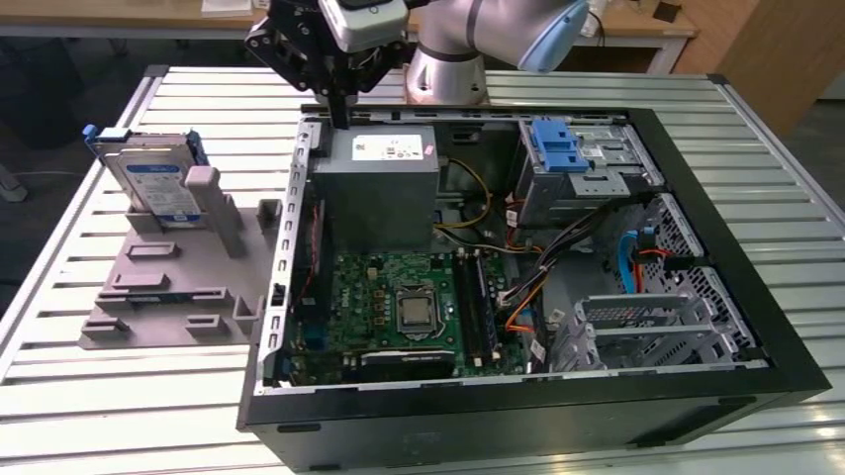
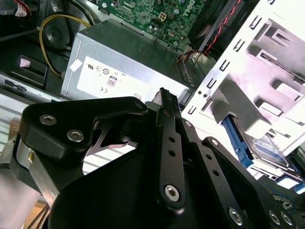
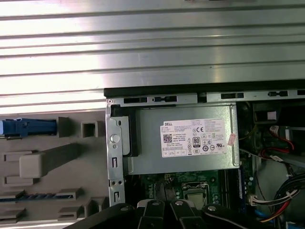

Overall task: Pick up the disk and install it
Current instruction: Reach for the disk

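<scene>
One disk (image 1: pixel 152 183) stands in the grey holder (image 1: pixel 172 287); the case (image 1: pixel 528 435) holds a white-stickered power supply (image 1: pixel 383 193); end effector (image 1: pixel 340 119) closed, empty.

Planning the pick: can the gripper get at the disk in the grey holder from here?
Probably yes. The disk stands upright in the grey holder outside the case, its top uncovered; the gripper hangs over the case's edge, nothing between them.

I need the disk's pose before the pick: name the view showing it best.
The exterior view: the disk stands on edge in the grey holder, label and blue bracket visible. The first wrist view shows its blue edge from above; the second wrist view shows part of it behind the holder.
</scene>
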Available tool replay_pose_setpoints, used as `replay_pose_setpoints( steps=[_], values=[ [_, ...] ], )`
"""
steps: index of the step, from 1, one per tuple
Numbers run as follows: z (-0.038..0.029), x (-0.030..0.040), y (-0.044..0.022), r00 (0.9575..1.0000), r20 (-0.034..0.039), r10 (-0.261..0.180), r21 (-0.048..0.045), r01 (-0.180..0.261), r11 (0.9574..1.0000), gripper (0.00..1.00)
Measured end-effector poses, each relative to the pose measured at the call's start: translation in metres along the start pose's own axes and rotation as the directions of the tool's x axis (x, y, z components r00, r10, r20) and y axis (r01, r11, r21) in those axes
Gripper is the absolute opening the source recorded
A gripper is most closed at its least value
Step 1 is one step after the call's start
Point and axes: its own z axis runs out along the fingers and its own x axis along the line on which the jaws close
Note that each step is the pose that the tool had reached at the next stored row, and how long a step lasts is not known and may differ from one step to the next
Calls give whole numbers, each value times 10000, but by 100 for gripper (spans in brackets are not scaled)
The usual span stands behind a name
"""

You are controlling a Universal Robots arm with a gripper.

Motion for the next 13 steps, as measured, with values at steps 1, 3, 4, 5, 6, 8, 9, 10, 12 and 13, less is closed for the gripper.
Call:
replay_pose_setpoints(
  steps=[1, 3, 4, 5, 6, 8, 9, 10, 12, 13],
  values=[
    [0, 3, 0, 10000, 0, -1, 0, 1, 10000, 11],
    [0, 10, -1, 10000, 0, 0, 0, 0, 10000, 11],
    [0, 13, -1, 10000, 0, 0, 0, 0, 10000, 11],
    [0, 16, -1, 10000, 0, 0, 0, 0, 10000, 11],
    [0, 20, -2, 10000, 0, 0, 0, 0, 10000, 11],
    [0, 26, -2, 10000, 0, -1, 0, 1, 10000, 11],
    [0, 30, -2, 10000, 0, 0, 0, 0, 10000, 11],
    [0, 33, -3, 10000, -1, 0, 0, 0, 10000, 11],
    [0, 40, -3, 10000, 0, -1, 0, 1, 10000, 11],
    [0, 44, -3, 10000, 0, 0, 0, 0, 10000, 11]
  ],
)
